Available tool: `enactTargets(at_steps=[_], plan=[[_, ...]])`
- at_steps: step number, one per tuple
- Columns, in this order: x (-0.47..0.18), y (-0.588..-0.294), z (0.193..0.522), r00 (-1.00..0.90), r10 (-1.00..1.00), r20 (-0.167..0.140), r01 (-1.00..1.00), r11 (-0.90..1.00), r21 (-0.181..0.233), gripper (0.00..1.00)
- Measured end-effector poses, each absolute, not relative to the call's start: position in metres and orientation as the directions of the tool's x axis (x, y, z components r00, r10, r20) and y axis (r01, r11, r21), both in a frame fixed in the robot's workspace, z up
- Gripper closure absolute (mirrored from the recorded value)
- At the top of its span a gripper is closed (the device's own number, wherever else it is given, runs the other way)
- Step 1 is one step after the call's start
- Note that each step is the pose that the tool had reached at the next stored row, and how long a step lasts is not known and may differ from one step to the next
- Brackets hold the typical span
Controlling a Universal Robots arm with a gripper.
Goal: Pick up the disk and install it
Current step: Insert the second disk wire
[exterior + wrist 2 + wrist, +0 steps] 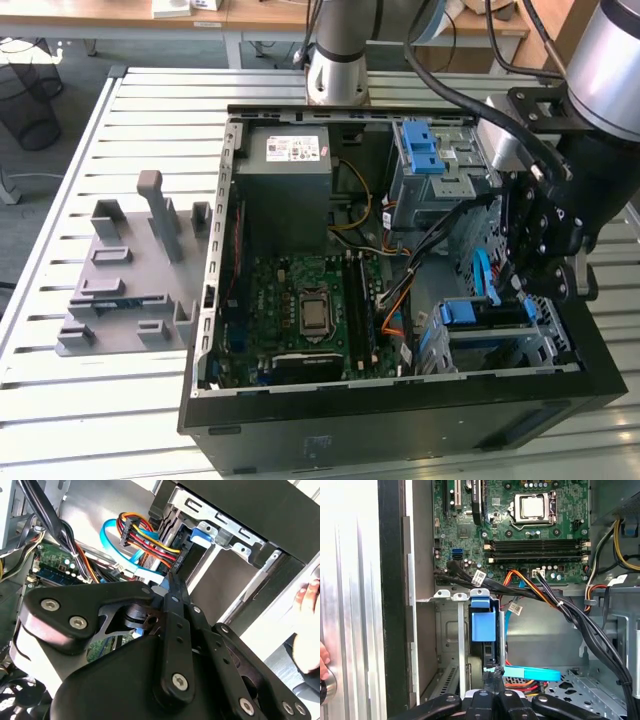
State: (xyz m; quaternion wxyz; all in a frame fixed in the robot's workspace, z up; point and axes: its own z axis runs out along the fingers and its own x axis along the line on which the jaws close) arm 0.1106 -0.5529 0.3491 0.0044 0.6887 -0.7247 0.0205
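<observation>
Hovering over the drive cage (545, 345) in the near corner of the open PC case (400, 415), on the exterior view's right, the claw (535, 285) points straight down into the bay

The disk (483, 625) sits on edge in that cage with its blue rail up. Judging by that, it's in the slot or most of the way there, since edge-on is the only way it fits between the cage walls. In the exterior view the same blue rail marks the disk (480, 313) just below the claw

In both wrist views the claw (495, 699) is right at the disk's upper edge. Can't tell whether it's clamped on the rail or free; the contact is hidden

A blue data cable (530, 671) and the power cable bundle (145, 542) lie just beside the slot, so the vertical approach looks chosen to keep clear of them

The power supply (290, 160) is at the far side and the motherboard (310, 300) at the centre, both well apart from the work

A person's hand (306, 597) is near the case's outer wall

A grey fixture (130, 270) sits on the bench (150, 100), left of the case
</observation>
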Motion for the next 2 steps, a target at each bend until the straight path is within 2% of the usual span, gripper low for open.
enactTargets(at_steps=[2], plan=[[0.1106,-0.5529,0.3491,-0.051,-0.998,0.035,-0.998,0.051,-0.024,0.89]])
